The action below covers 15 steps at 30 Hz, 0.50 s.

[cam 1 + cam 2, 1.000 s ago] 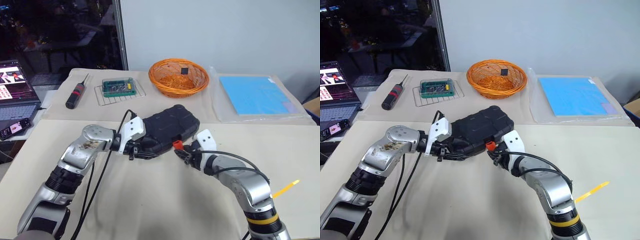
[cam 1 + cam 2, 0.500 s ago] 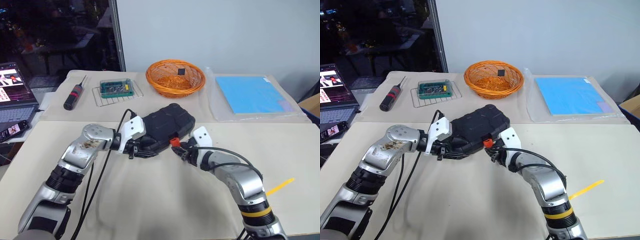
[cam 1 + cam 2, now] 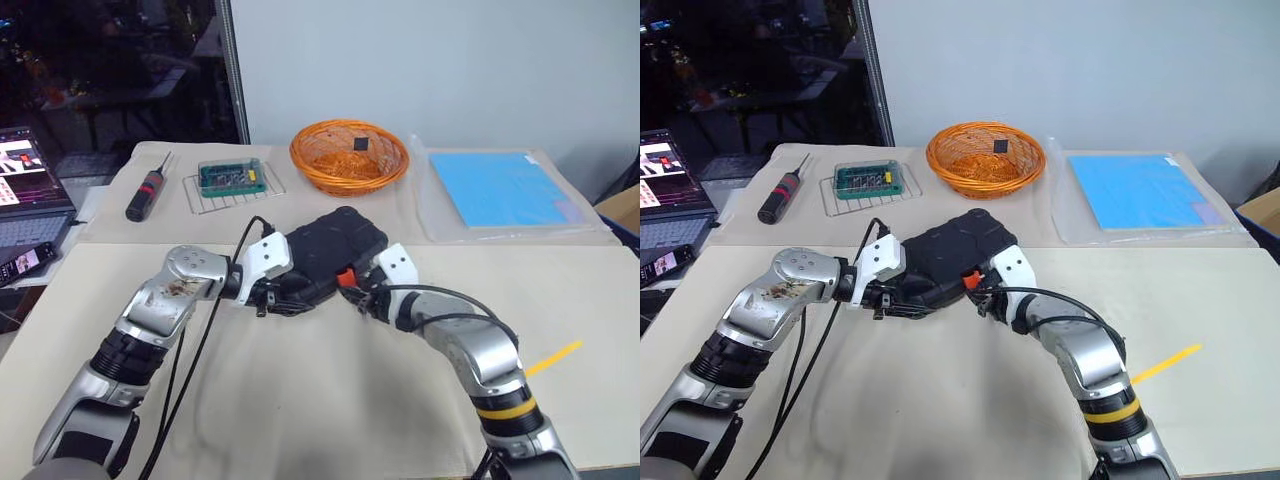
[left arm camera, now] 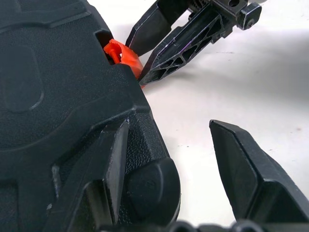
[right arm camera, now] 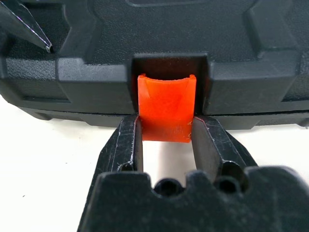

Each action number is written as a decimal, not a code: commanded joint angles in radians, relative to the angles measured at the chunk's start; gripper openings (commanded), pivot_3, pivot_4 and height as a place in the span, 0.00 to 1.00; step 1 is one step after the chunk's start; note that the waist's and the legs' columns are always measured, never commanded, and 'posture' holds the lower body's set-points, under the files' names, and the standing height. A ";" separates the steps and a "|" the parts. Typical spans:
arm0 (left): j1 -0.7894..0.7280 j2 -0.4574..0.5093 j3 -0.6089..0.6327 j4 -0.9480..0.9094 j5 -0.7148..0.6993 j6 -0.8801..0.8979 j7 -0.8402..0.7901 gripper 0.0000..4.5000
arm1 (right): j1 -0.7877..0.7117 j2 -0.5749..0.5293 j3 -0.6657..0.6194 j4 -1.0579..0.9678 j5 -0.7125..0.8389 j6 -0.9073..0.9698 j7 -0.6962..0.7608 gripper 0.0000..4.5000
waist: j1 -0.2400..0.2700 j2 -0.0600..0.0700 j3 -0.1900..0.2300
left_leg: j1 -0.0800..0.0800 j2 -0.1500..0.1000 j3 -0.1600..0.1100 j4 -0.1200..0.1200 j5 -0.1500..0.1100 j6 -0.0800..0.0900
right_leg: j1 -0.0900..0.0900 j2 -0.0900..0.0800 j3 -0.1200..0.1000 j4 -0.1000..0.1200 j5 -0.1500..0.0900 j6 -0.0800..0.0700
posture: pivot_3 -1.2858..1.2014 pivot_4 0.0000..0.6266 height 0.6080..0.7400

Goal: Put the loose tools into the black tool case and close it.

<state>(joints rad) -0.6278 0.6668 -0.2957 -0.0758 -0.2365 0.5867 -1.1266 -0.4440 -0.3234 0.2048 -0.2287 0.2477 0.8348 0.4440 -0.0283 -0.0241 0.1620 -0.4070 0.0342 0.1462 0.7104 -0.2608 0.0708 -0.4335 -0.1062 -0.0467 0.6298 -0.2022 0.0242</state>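
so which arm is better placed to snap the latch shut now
Probably the right. The right gripper already straddles the orange latch of the black tool case, while the left gripper steadies a corner.

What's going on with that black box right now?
Left pincer open, one finger against case corner. Right pincer straddling orange latch. Lid down. Nothing in the way.

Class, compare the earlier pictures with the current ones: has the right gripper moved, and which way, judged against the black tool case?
Hardly. The right gripper has stayed at the black tool case; its fingers now sit on either side of the orange latch, and they were already at it before.
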 commanded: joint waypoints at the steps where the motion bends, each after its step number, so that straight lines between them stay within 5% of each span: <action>1: 0.056 0.012 -0.065 0.023 0.033 0.079 0.004 0.63 | -0.014 0.006 -0.006 -0.043 0.002 -0.040 0.012 0.61 | -0.001 0.000 0.000 | 0.001 0.000 0.000 0.000 -0.003 -0.006 | 0.001 0.000 0.000 0.000 0.000 0.000 | 0.52 0.24 1.00; 3: 0.060 0.015 -0.059 0.016 0.030 0.086 0.009 0.63 | 0.015 -0.018 -0.026 -0.109 0.027 -0.005 0.027 0.76 | -0.001 0.000 0.000 | 0.001 0.000 0.000 -0.001 -0.004 -0.007 | 0.001 0.000 0.000 0.000 0.000 -0.001 | 0.52 0.24 1.00; 9: 0.070 0.021 -0.049 0.009 0.030 0.092 0.018 0.63 | 0.112 -0.069 -0.133 -0.280 0.100 0.129 0.017 0.76 | 0.011 0.001 -0.001 | 0.000 0.000 0.000 -0.001 -0.005 -0.005 | 0.000 -0.001 0.000 0.000 0.003 -0.003 | 0.52 0.24 1.00; 15: 0.061 0.011 -0.054 0.029 0.040 0.083 0.026 0.63 | 0.081 -0.013 -0.122 -0.217 0.126 0.160 -0.009 0.31 | 0.011 0.002 -0.002 | 0.001 0.000 0.000 -0.005 -0.004 -0.006 | 0.000 -0.001 0.000 -0.001 0.000 -0.007 | 0.52 0.24 1.00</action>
<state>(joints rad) -0.6095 0.6678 -0.2908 -0.1152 -0.2372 0.6160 -1.1030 -0.3162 -0.3526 0.0742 -0.4705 0.3752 1.0058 0.4513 -0.0172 -0.0224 0.1599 -0.4053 0.0339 0.1461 0.7047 -0.2651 0.0648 -0.4336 -0.1074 -0.0463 0.6286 -0.2020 0.0180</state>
